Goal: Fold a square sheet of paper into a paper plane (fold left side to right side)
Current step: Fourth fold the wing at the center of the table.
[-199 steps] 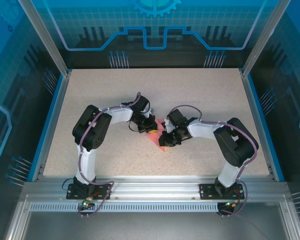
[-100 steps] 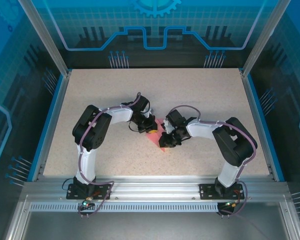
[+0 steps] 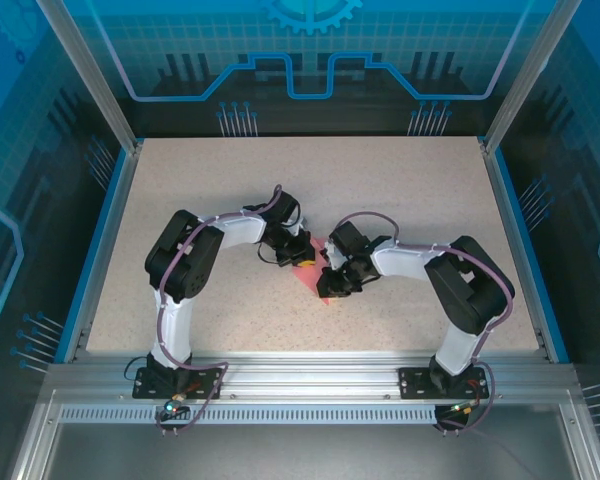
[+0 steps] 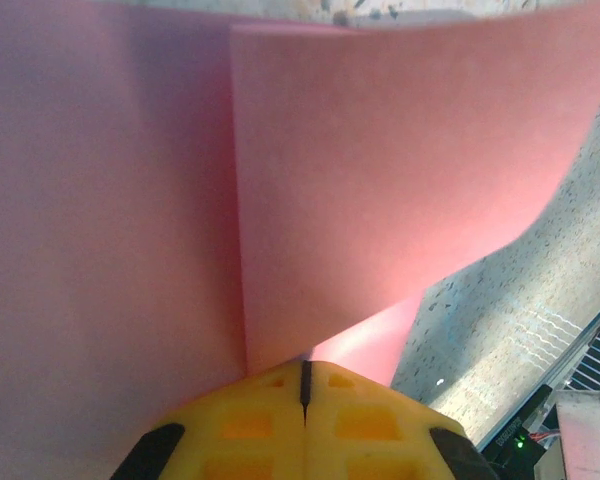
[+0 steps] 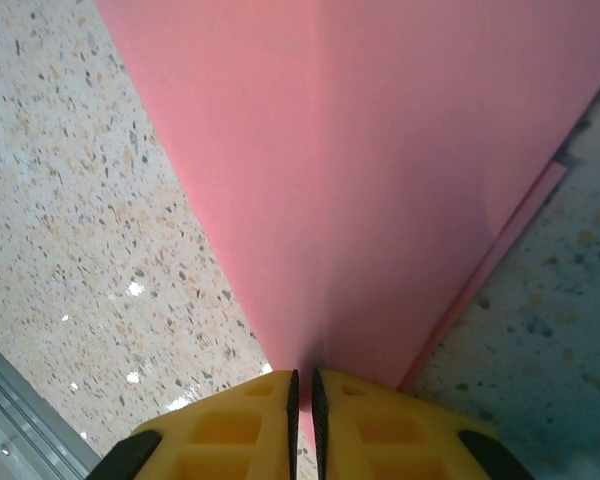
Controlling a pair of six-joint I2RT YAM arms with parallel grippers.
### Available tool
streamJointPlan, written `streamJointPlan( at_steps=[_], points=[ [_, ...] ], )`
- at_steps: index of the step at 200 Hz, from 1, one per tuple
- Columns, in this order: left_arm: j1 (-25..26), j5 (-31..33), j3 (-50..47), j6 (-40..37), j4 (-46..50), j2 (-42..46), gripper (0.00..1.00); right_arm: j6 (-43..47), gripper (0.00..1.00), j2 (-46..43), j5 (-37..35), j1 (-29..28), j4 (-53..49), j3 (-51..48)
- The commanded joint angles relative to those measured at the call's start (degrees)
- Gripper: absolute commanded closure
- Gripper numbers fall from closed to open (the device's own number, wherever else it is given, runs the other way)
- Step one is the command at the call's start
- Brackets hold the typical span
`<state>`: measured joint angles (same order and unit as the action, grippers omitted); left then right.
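On the table, the left gripper pinched pink paper.
Top view: it lay between left gripper and right gripper. Left wrist: fingers closed on its edge, the sheet bowing limply. Right wrist: fingers slightly open around its crease. Light, floppy, easily torn; best held at the edges.

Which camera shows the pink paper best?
The right wrist view: the pink paper is sharp and close, crease running to the right end effector. The left wrist view is blurrier; the top view gives a small patch.
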<state>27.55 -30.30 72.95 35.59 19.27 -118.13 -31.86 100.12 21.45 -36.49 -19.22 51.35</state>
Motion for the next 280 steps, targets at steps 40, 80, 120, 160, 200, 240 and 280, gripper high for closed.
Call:
streamJointPlan(
  at_steps=[40,80,120,160,200,240,280],
  points=[
    [-0.7,5.2,-2.2,-1.2,4.5,-2.4,1.0,-0.4,0.87,-1.7,0.9,-2.3,-7.8,-3.8],
    [-0.7,5.1,-2.2,-1.2,4.5,-2.3,1.0,-0.5,0.88,-2.3,0.7,-2.3,-8.3,-4.6],
    [-0.7,5.2,-2.2,-1.2,4.6,-2.3,1.0,-0.4,0.91,-2.6,0.8,-2.3,-8.7,-5.2],
    [-0.7,5.3,-2.2,-1.3,4.6,-2.3,1.0,-0.2,0.93,-3.0,0.6,-2.4,-9.7,-5.9],
    [-0.7,5.1,-2.2,-1.1,4.5,-2.3,1.0,0.2,0.95,-4.3,1.1,-2.4,-10.7,-6.1],
    [-0.7,4.7,-2.4,-0.9,4.1,-2.1,1.0,0.9,0.95,-7.9,3.4,-1.7,-10.6,-4.0],
    [-0.6,4.4,-2.5,-0.7,3.7,-1.9,1.0,-0.2,0.95,-9.5,6.2,0.7,-6.0,-1.5]
  ],
)
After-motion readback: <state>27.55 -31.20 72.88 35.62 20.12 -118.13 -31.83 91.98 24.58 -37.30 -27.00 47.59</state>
